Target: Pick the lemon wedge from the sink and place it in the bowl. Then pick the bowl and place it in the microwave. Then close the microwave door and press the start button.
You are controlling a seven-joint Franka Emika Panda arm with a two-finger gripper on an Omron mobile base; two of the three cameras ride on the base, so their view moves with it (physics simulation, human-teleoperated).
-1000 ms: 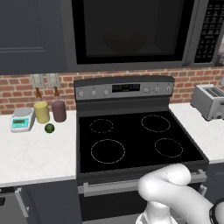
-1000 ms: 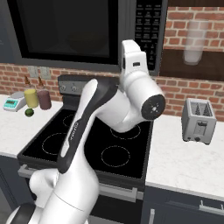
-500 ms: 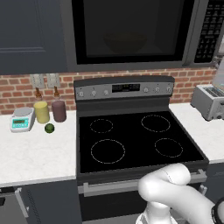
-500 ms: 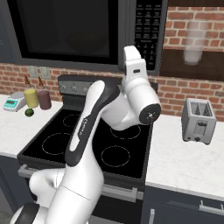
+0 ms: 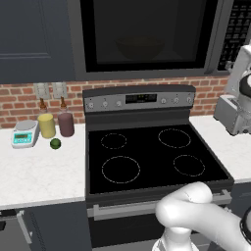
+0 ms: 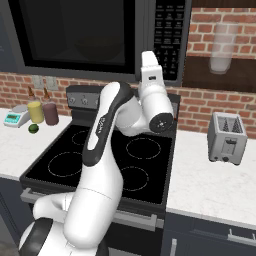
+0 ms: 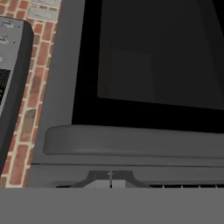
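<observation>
With the microwave door already lying flush against its frame, I am holding my hand up beside the microwave, my jaws clenched on nothing, presumably so that a blunt closed tip can serve as a finger for the start button. Through the black glass a faint rounded shape is showing, which I am taking to be the bowl resting inside; the lemon wedge I cannot make out through the dark window. In the right base view my wrist is rising toward the button panel on the microwave's right side, so the keys are standing just above and beyond my jaws, near but, as far as I can judge, not yet touched. From the hand view I am looking along the long curved bar handle and the window beside it, the brick wall running off to one edge. Below me the black stove top is lying bare, while a toaster is sitting on the white surface to my right and a small green ball, two jars and a scale are standing well apart on the far left
</observation>
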